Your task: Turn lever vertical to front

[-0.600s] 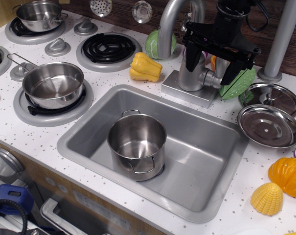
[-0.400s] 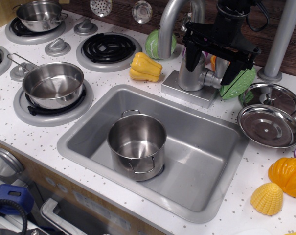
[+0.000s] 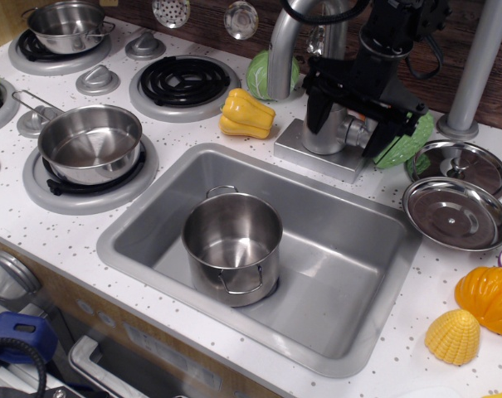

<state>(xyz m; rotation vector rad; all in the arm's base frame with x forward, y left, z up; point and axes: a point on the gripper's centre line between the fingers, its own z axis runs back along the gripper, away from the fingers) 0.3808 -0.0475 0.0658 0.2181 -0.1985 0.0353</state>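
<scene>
The lever is a short matte-silver stub jutting to the right from the cylindrical grey tap body, behind the sink; its paddle end is mostly hidden by the gripper. My black gripper hangs over it, open. Its left finger stands in front of the tap body and its right finger stands just right of the lever, so the lever lies between the jaws. I cannot tell whether a finger touches it. The tall curved spout rises at the left of the tap body.
A steel pot stands in the grey sink. A yellow toy pepper lies left of the tap base. A green toy vegetable lies right of the gripper. Two steel lids lie at the right, and a grey pole stands behind them.
My gripper has come down and slightly to the left, from above the tap to straddling the tap body and lever. The lever has not visibly turned.
</scene>
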